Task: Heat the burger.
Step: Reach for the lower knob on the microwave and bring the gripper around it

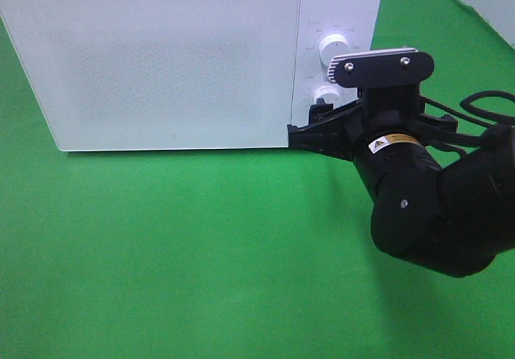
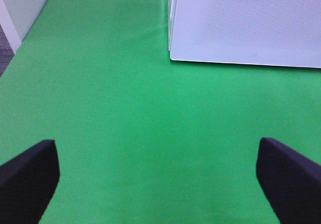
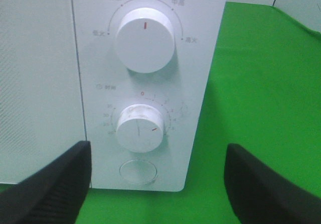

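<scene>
Right gripper (image 3: 158, 156) is partly open and holds nothing, just in front of the white microwave's (image 1: 177, 61) lower dial (image 3: 139, 128). The burger does not show in any view, so I cannot tell where it is. The microwave door (image 1: 161, 69) is shut. Left gripper (image 2: 158, 176) is wide open, empty, over the green cloth (image 2: 125, 108).

Our high exterior camera looks steeply down on the green table (image 1: 201, 254). The microwave (image 1: 177, 61) spans eleven to one o'clock, and the right arm (image 1: 418, 206) sits at four. Our left wrist camera looks past the left gripper (image 2: 156, 153), low over the table, toward the microwave's front corner, which lies at nine o'clock from above. Our right wrist camera looks past the right gripper (image 3: 158, 148) and faces the control panel (image 3: 145, 83) closely, at one o'clock from above. All views share the microwave's front.
</scene>
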